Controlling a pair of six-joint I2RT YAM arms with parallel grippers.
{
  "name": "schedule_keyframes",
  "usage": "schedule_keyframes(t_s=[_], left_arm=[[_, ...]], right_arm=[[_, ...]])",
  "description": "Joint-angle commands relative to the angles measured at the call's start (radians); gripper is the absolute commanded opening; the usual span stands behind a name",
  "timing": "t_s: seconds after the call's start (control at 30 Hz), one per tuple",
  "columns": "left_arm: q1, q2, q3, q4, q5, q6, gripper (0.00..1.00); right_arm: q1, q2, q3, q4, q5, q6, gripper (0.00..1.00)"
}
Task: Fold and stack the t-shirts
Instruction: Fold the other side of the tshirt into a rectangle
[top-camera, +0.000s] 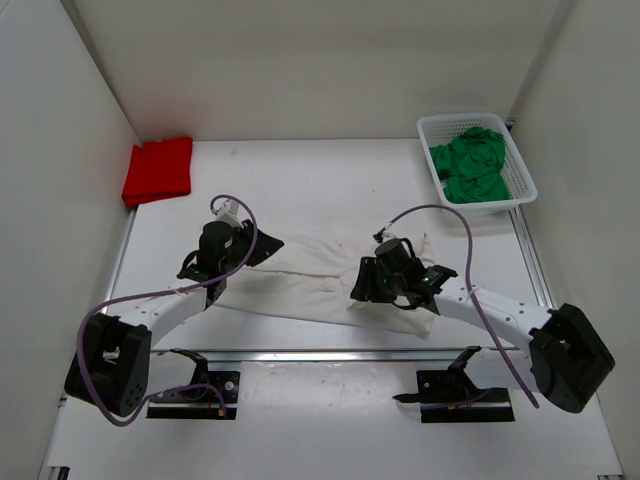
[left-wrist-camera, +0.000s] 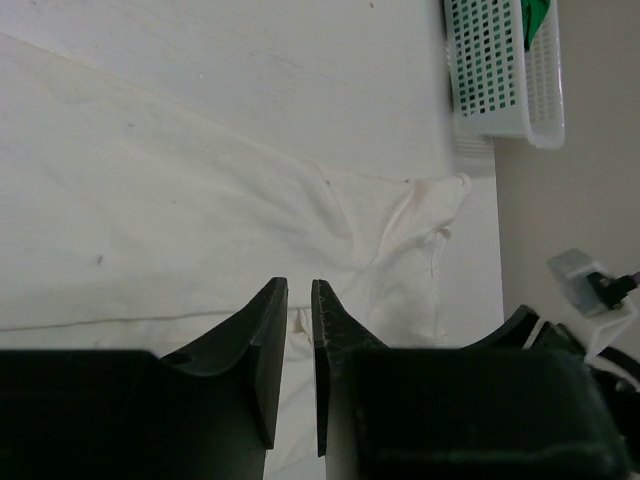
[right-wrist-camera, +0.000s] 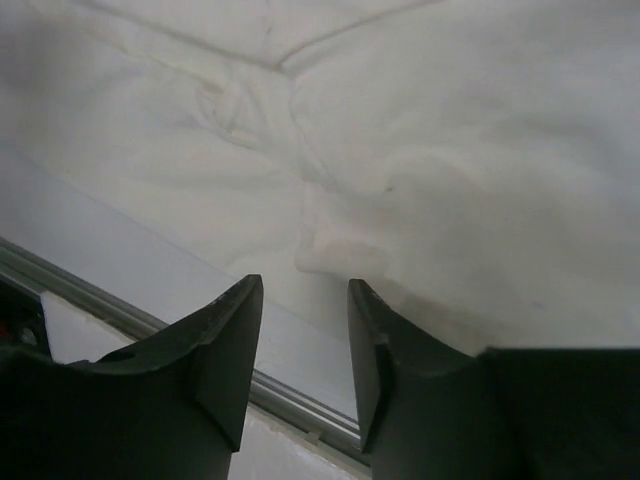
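The white t-shirt (top-camera: 320, 275) lies spread and rumpled across the middle of the table, between my two grippers. My left gripper (top-camera: 260, 250) hovers over its left part. Its jaws (left-wrist-camera: 298, 283) stand a narrow gap apart, and flat white cloth (left-wrist-camera: 180, 230) shows through the gap with nothing pinched. My right gripper (top-camera: 362, 285) is open (right-wrist-camera: 303, 280) just above the shirt's near edge, with a small fold of cloth (right-wrist-camera: 335, 258) ahead of the fingertips. The red t-shirt (top-camera: 157, 170) lies folded at the back left. The green t-shirt (top-camera: 470, 165) is bunched in the basket.
The white mesh basket (top-camera: 523, 175) stands at the back right, also seen as a basket (left-wrist-camera: 500, 70) from the left wrist. A metal rail (top-camera: 330, 353) runs along the table's near edge and shows as a rail (right-wrist-camera: 100, 300) just below the right fingers. White walls enclose three sides.
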Motion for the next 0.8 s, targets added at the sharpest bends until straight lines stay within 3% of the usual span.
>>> schedule_keyframes(t_s=[0.0, 0.03, 0.13, 0.3, 0.43, 0.6, 0.77], left_arm=[[-0.04, 0.032, 0.029, 0.04, -0.013, -0.004, 0.28], [-0.049, 0.056, 0.031, 0.058, -0.017, -0.012, 0.28], [-0.074, 0.127, 0.045, 0.095, -0.016, -0.036, 0.27], [-0.132, 0.231, 0.1, 0.138, 0.012, -0.058, 0.27], [-0.16, 0.294, 0.108, 0.134, 0.017, -0.044, 0.27], [-0.096, 0.297, 0.058, 0.164, 0.027, -0.073, 0.27], [-0.008, 0.34, 0.023, 0.229, 0.073, -0.138, 0.27]], right_arm=[[-0.083, -0.121, 0.016, -0.027, 0.031, -0.045, 0.37], [-0.143, -0.148, -0.011, -0.014, 0.02, -0.059, 0.25], [-0.284, -0.23, -0.087, 0.016, -0.002, -0.097, 0.04], [-0.467, -0.298, -0.174, 0.013, -0.081, -0.142, 0.05], [-0.346, -0.306, -0.217, -0.049, -0.016, -0.118, 0.04], [-0.281, -0.367, -0.366, -0.065, -0.017, 0.017, 0.0], [-0.321, -0.523, -0.446, -0.102, -0.006, 0.076, 0.0]])
